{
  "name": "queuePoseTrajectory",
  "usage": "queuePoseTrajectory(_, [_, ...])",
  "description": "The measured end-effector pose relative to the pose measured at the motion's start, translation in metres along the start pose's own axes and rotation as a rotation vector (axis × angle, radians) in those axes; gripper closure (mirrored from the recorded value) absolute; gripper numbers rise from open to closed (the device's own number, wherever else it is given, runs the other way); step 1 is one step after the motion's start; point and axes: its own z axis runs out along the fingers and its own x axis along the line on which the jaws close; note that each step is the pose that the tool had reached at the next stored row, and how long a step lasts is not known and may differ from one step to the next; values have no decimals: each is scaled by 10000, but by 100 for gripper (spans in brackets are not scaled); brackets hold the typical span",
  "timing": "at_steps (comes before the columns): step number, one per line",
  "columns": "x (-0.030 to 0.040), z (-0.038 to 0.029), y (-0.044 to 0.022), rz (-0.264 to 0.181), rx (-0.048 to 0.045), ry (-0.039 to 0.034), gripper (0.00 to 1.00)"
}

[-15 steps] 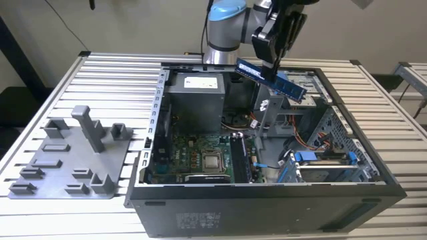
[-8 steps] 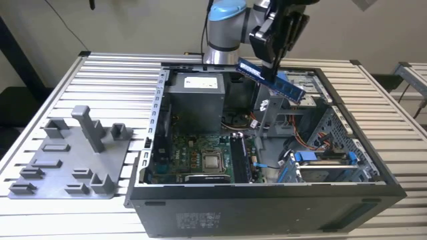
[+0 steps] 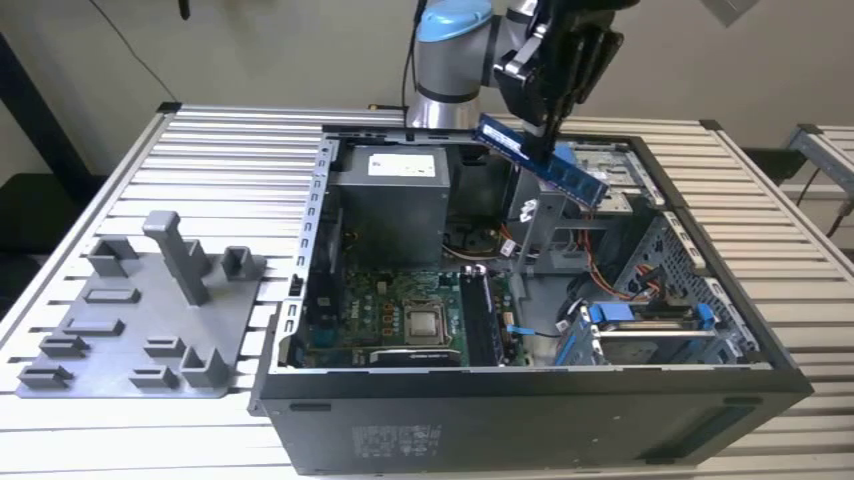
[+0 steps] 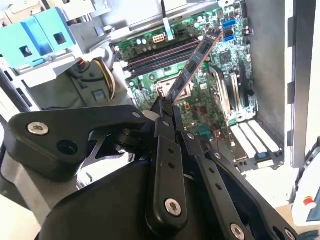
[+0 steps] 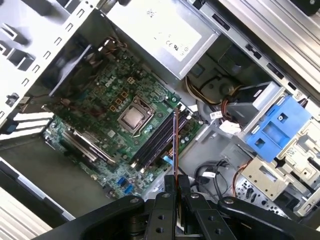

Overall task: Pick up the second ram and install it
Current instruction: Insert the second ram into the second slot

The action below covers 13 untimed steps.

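Fingers (image 4: 163, 131) pinch the slim, flat second ram (image 4: 194, 62) above boxy metal case (image 3: 507, 420).

The second ram (image 4: 194, 64) sticks out on both sides of the jaws.

We are looking at a robotics lab or test workshop, not a home or an office. The desk (image 3: 227, 130) is built of ribbed aluminium profiles, pale and bare, and we see the corner of another of the same kind (image 3: 830, 150) at the exterior view's right. On the desk lies an opened computer case (image 3: 534, 430), side panel off, its motherboard (image 3: 400, 310) exposed. Beside it sits a grey fixture tray (image 3: 134, 330) with upright posts. An industrial robot arm (image 3: 447, 40) rises behind the case, its gripper (image 3: 547, 132) clamped on the second ram (image 3: 577, 178) above the open side. Behind everything we see a plain, undecorated wall (image 3: 267, 50).
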Motion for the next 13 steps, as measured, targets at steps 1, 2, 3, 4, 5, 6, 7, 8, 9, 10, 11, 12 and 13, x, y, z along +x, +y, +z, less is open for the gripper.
queuePoseTrajectory(1, [0, 1, 0, 106, 0, 0, 86])
queuePoseTrajectory(2, [0, 1, 0, 212, 0, 1, 86])
queuePoseTrajectory(3, [1, 2, -1, 316, 0, 2, 86])
queuePoseTrajectory(4, [1, 2, -1, 432, 0, 3, 86])
queuePoseTrajectory(5, [1, 3, -1, 539, 0, 4, 86])
queuePoseTrajectory(6, [1, 4, -2, 646, 0, 4, 86])
queuePoseTrajectory(7, [1, 4, -2, 756, 0, 5, 86])
queuePoseTrajectory(8, [2, 5, -2, 867, 0, 6, 86])
queuePoseTrajectory(9, [2, 5, -2, 979, 0, 7, 86])
queuePoseTrajectory(10, [2, 6, -3, 1089, 0, 7, 86])
queuePoseTrajectory(11, [2, 7, -3, 1196, 0, 8, 86])
queuePoseTrajectory(12, [2, 7, -3, 1307, 0, 9, 86])
queuePoseTrajectory(13, [3, 8, -3, 1419, 0, 10, 86])
